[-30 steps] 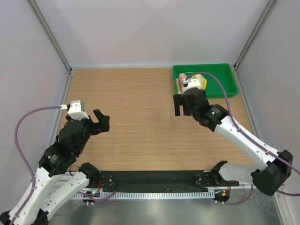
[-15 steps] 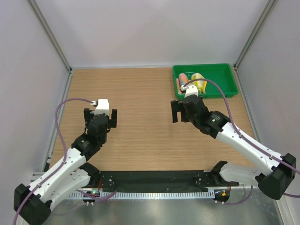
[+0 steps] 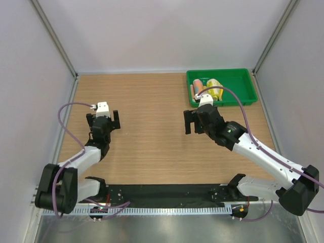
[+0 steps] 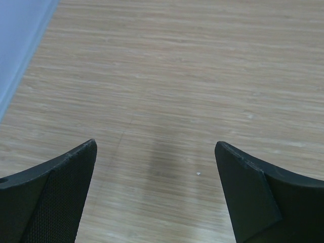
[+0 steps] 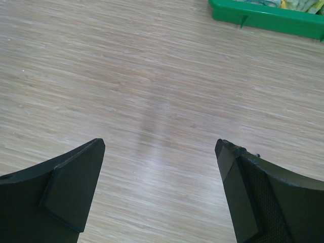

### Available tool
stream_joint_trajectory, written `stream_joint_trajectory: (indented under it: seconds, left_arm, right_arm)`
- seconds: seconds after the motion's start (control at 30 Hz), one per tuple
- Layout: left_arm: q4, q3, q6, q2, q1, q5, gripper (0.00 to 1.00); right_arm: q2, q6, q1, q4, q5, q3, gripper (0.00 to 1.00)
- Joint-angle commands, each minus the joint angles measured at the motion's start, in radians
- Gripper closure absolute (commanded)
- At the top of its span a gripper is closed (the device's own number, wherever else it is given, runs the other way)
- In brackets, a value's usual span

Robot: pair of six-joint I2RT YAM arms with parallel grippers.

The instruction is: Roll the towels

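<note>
Both towels lie as short rolls in the green tray (image 3: 243,75) at the back right: the light blue one shows its orange-pink side (image 3: 197,90), and the yellow one (image 3: 214,87) lies next to it on the right. My right gripper (image 3: 194,121) is open and empty over bare wood, in front and to the left of the tray. In the right wrist view (image 5: 159,147) the tray's edge (image 5: 263,16) shows at the top right, with a sliver of the yellow towel (image 5: 302,4). My left gripper (image 3: 103,118) is open and empty over the left of the table; the left wrist view (image 4: 154,147) shows wood and a pale wall edge at the top left.
The wooden table (image 3: 147,101) is walled by white panels at the back and both sides. A pale wall edge (image 4: 20,40) shows to the left of the left gripper. A black rail (image 3: 167,195) with the arm bases runs along the near edge.
My left gripper has come down lower over the left of the table and turned. My right gripper has drawn back from the tray towards the table's middle. Both stay open.
</note>
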Motion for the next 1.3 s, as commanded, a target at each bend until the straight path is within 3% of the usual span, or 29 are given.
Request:
stream_joint_trajectory:
  seconds: [0.0,0.03,0.43,0.6,0.73,0.8,0.87,0.9,1.0,1.17,1.2,1.27]
  left_arm:
    - [0.311,-0.016,-0.029,0.096,0.031,0.053,0.00]
    - [0.259,0.009,-0.048,0.104,0.040,0.056,0.00]
    - [0.405,0.089,-0.037,0.281,0.167,0.302,0.00]
    - [0.711,0.020,-0.160,0.450,0.184,0.456,0.04]
    - [0.694,0.030,-0.097,0.429,0.184,0.362,0.05]
    - [0.595,0.033,-0.088,0.350,0.184,0.304,0.02]
    - [0.431,0.075,-0.086,0.205,0.215,0.273,0.00]
    - [0.265,0.098,-0.065,0.176,0.217,0.264,0.00]
    - [0.104,0.124,-0.045,0.122,0.217,0.244,0.00]
    - [0.100,0.090,-0.059,0.175,0.211,0.203,0.00]
    - [0.144,0.046,-0.069,0.194,0.209,0.216,0.00]
    - [0.388,-0.015,-0.086,0.254,0.209,0.266,0.00]
  right_arm:
    - [-0.017,0.022,0.005,0.049,-0.014,0.013,0.00]
    - [-0.014,0.022,0.005,0.046,-0.014,0.013,0.00]
    - [-0.015,0.017,0.008,0.043,-0.026,0.005,0.00]
    - [-0.008,0.016,0.007,0.049,-0.038,0.003,0.00]
    - [-0.008,0.010,0.008,0.046,-0.024,0.005,0.00]
    - [-0.008,0.006,0.007,0.035,-0.017,0.013,0.00]
    - [-0.009,0.003,0.007,0.032,-0.004,0.014,0.00]
    - [-0.011,0.005,0.007,0.033,-0.003,0.013,0.00]
    - [-0.008,0.003,0.007,0.053,-0.003,0.000,0.00]
    - [0.018,0.008,0.008,0.073,-0.003,0.003,0.00]
    - [0.017,0.010,0.007,0.078,0.003,0.000,0.00]
    - [-0.004,0.013,0.008,0.122,0.008,-0.029,0.00]
